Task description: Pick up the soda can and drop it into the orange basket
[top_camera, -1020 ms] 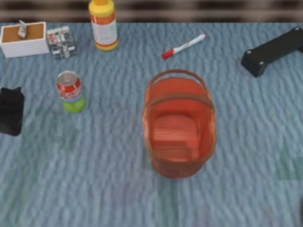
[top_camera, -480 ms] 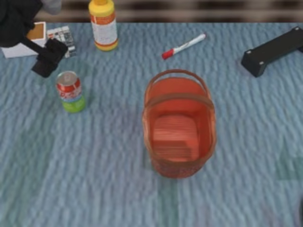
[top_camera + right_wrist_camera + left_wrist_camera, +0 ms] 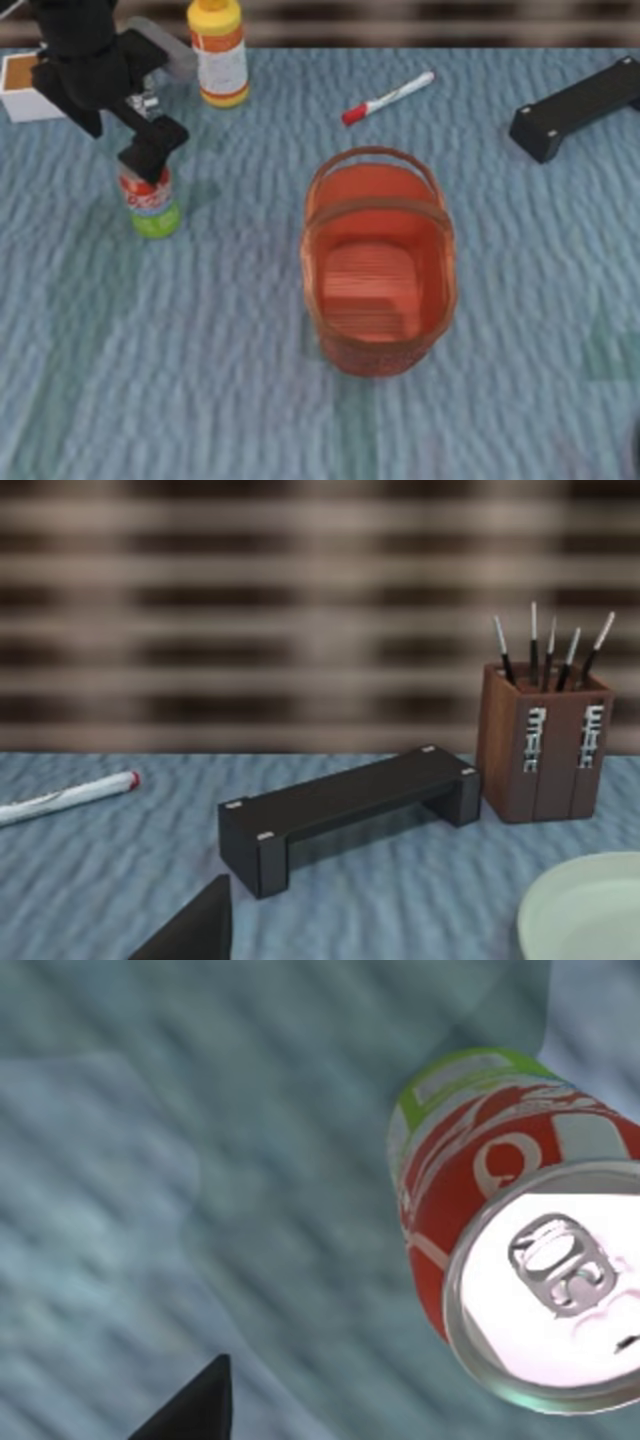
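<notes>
While open cloth separates the soda can (image 3: 150, 205) from the orange basket (image 3: 378, 262), the left gripper (image 3: 152, 150) hides its top, finger spread impossible to tell.

My left arm (image 3: 85, 60) is matte black and blocky, with a grey segment near its top.

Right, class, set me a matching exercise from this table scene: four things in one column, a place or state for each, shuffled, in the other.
Things:
1. can
2. basket
3. marker
4. bottle

Places or states:
A. lying flat near the table's far edge
B. under the left gripper, upright
C. mid-table, nothing inside
D. standing at the far edge, yellow cap

Pairs: 1-B, 2-C, 3-A, 4-D
</notes>
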`<state>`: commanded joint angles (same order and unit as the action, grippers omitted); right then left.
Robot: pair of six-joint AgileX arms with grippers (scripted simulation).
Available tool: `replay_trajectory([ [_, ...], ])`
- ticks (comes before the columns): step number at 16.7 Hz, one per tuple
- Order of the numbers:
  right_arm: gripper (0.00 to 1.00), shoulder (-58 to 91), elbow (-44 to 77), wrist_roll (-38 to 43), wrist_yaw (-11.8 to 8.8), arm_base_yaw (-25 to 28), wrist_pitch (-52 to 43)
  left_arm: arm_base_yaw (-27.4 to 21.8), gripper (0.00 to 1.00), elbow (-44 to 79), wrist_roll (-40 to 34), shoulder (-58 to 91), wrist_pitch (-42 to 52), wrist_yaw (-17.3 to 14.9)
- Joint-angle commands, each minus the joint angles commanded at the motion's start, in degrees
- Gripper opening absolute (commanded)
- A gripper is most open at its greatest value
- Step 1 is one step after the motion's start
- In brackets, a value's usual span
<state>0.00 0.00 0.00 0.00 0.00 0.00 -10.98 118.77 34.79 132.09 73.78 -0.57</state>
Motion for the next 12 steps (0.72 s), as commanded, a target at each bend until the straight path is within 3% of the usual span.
replay_trajectory([
  [7, 1.0, 0.0, 0.0, 0.0, 0.0, 0.0, 0.0, -0.16, 1.0, 4.76, 1.34, 5.05, 2.72, 0.27],
  [12, 1.0, 0.0, 0.0, 0.0, 0.0, 0.0, 0.0, -0.07, 1.0, 1.07, 1.44, 5.41, -1.32, 0.26],
])
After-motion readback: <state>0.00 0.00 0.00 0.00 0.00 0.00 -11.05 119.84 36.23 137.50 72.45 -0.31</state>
